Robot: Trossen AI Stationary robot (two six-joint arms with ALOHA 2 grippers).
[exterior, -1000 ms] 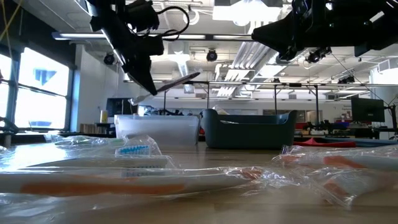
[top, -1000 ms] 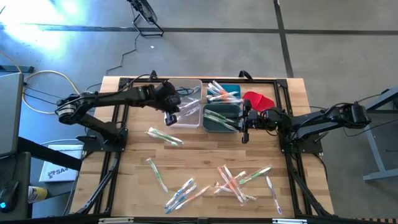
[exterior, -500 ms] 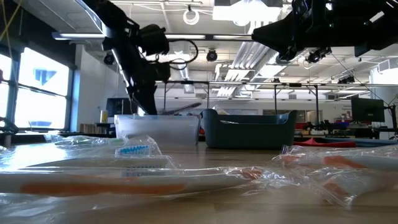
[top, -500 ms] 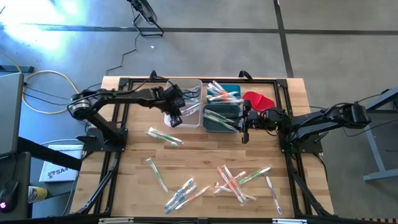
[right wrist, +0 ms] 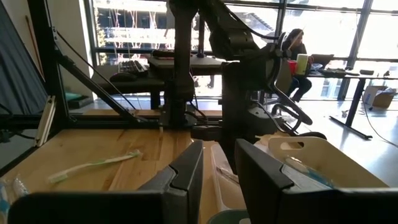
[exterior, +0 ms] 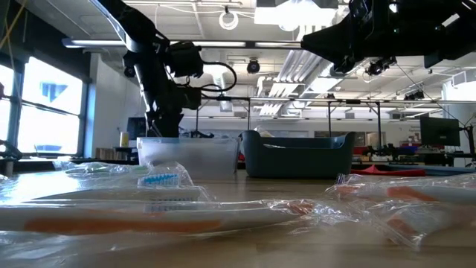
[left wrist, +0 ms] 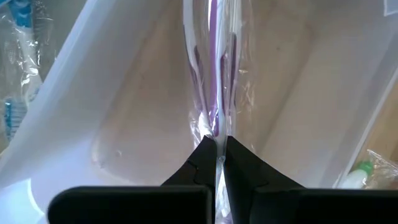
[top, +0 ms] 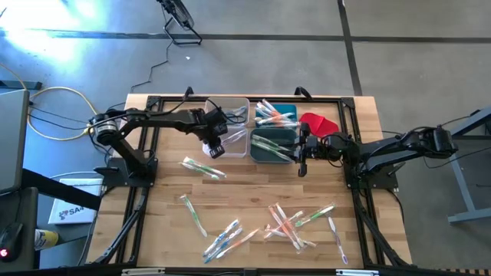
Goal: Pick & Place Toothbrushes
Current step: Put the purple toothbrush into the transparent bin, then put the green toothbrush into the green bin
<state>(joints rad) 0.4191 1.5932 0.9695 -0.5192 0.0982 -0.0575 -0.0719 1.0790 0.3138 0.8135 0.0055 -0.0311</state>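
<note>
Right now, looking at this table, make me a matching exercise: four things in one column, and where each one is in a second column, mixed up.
Things:
1. clear bin
2. dark teal bin
3. red cloth-like piece
4. left gripper

Places:
A. on the table beside the dark teal bin, toward the right arm
B. at the clear bin, shut on a wrapped toothbrush
C. between the clear bin and the right gripper
D. under the left arm's wrist

Pairs: 1-D, 2-C, 3-A, 4-B

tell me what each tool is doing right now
Left tool: closed on a wrapped toothbrush over the clear bin.
Right tool: open, holding nothing.
</note>
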